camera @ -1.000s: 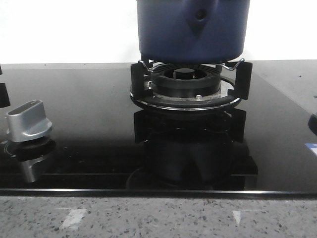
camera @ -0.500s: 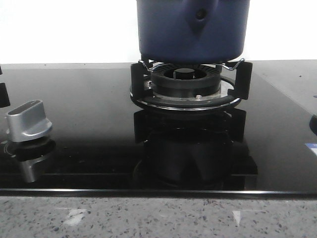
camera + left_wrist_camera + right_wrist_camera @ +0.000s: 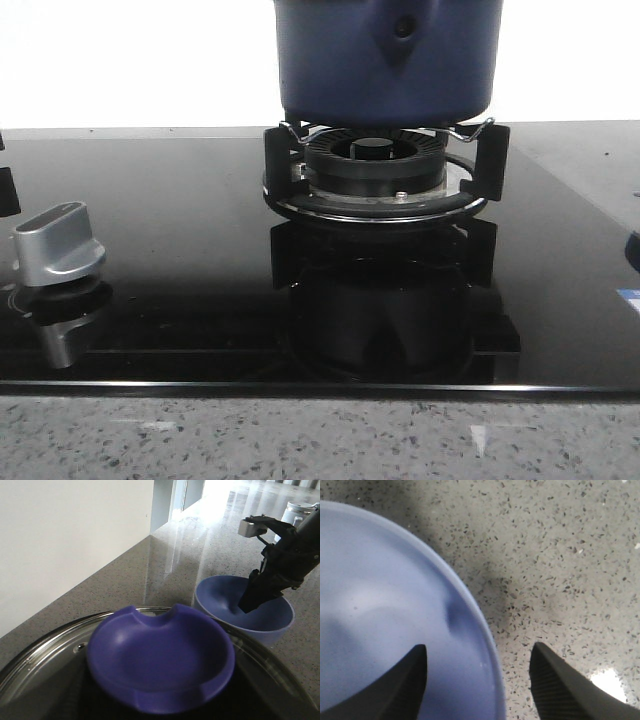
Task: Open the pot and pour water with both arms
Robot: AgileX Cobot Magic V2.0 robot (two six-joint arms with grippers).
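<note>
The dark navy-blue pot sits on the gas burner; its top is cut off in the front view. In the left wrist view its glass lid with a blue dished knob fills the foreground. The knob is right under the camera and my left gripper's fingers show on either side of the knob. My right gripper hangs into a light blue bowl beyond the lid. In the right wrist view it is open, its jaws astride the bowl's rim, one inside and one outside.
A black glass hob carries a silver control knob at the front left. A speckled stone counter lies under the bowl. A white wall stands beside the pot. A white container stands far behind the bowl.
</note>
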